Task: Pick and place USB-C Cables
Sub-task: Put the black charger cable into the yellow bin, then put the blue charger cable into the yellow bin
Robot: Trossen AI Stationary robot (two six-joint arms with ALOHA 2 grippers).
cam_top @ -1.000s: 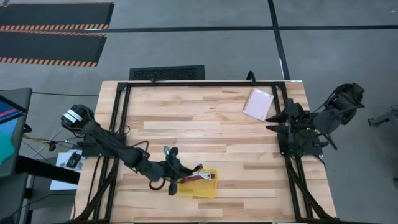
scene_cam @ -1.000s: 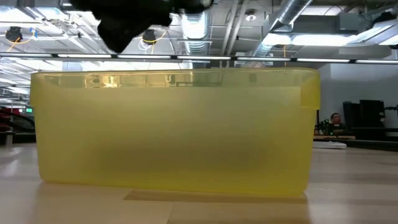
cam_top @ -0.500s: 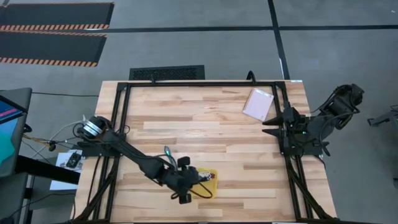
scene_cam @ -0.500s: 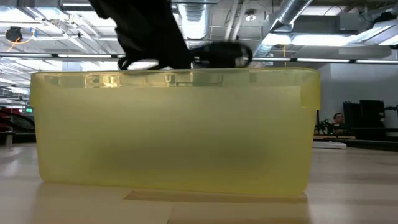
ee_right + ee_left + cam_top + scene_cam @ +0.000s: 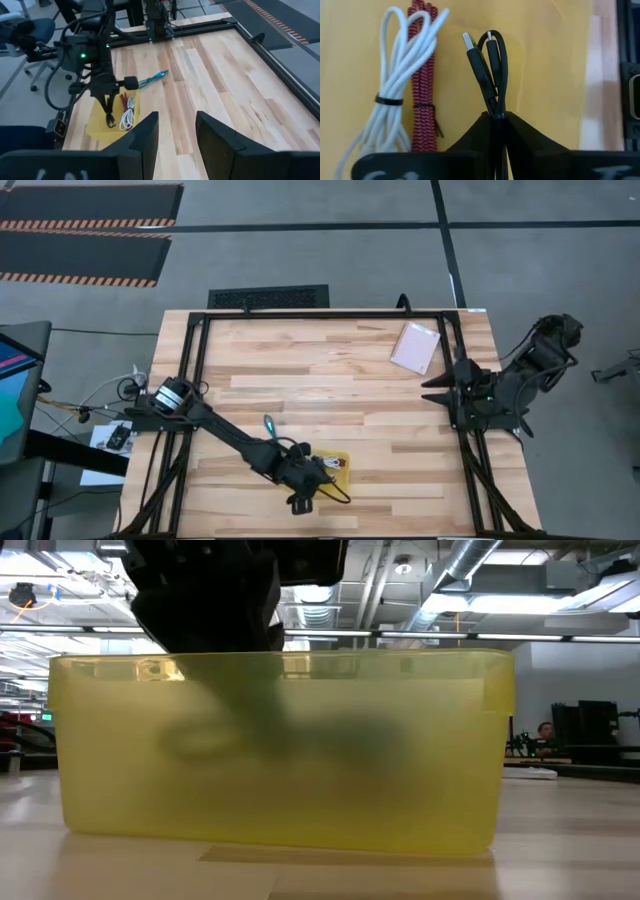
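My left gripper [image 5: 312, 478] stands over the yellow tray [image 5: 344, 476], pointing down into it and shut on the black USB-C cable [image 5: 489, 65]. In the left wrist view the white cable [image 5: 390, 100] and the dark red cable [image 5: 422, 85] lie side by side on the tray floor [image 5: 545, 60]. The teal cable [image 5: 270, 425] lies on the bare table left of the tray. My right gripper [image 5: 175, 132] is open and waits at the table's right edge. In the low view the tray's wall [image 5: 300, 760] shows my left gripper [image 5: 210, 610] only as a dark shape. My left gripper pinches the black cable bundle between its two fingers [image 5: 520, 135] at a point along its length [image 5: 497, 111]. The fingers come from above, pointing down. The looped end and both connectors [image 5: 472, 45] stick out beyond the fingertips, inside the tray; whether they touch its floor I cannot tell.
A pale pink flat packet [image 5: 415, 347] lies near the table's far right corner. A black frame [image 5: 320, 315] runs along the far edge and both sides of the table. Bare wood lies between the tray and the packet.
My left gripper, shut on the black cable, has moved toward the table's near edge from the far edge of the tray to over it, then come down inside its walls. The black cable has travelled with it and now hangs in the tray beside the white and dark red cables.
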